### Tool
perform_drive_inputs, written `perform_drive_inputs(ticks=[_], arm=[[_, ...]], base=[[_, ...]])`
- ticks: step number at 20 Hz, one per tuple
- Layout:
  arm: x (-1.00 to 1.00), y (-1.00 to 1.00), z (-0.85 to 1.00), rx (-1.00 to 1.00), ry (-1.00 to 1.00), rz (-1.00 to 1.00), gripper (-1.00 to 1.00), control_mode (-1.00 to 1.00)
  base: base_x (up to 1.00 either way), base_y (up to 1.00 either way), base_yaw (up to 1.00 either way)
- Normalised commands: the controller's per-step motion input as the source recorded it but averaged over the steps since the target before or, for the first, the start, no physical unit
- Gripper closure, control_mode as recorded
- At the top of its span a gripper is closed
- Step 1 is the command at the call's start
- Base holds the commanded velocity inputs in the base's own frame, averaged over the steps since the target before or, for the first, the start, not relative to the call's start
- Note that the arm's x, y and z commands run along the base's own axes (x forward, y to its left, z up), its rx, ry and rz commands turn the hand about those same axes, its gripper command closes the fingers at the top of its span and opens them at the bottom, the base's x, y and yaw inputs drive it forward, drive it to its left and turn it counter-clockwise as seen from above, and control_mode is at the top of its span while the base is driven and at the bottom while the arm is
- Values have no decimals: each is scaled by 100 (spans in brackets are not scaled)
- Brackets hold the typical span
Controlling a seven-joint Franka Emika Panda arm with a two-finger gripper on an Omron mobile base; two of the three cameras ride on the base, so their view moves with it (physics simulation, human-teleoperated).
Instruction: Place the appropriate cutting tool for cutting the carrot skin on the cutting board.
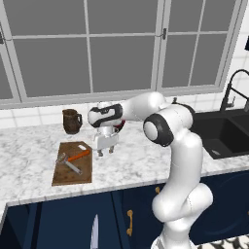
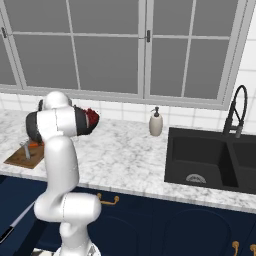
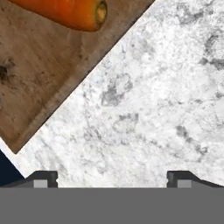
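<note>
Bare marble table (image 1: 131, 160) stretches from the cutting board (image 1: 63, 177) toward the black sink (image 1: 226, 136), free for passing. On the board, the peeler (image 1: 69, 164) and carrot (image 1: 79, 156) take up the middle. A brown mug (image 1: 72, 121) stands behind the board near the wall. The end effector (image 1: 106, 151), jaws wide apart, hangs just beside the board's right edge over bare table.

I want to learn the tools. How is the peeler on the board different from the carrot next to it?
The peeler is grey metal; the carrot is orange. The peeler has a wide forked head and a slim straight handle, while the carrot is one smooth piece tapering along its length. They lie at different angles, the peeler nearer the board's front edge, the carrot behind it. Both are small and lie flat on the board.
</note>
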Motion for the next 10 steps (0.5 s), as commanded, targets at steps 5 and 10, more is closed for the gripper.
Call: perform_drive_inputs(ticks=[5, 10], arm=[[5, -98, -4, 5, 1, -1, -100, -100], [0, -100, 0, 11, 0, -4, -100, -100]], base=[[0, 0, 0], [0, 0, 0]])
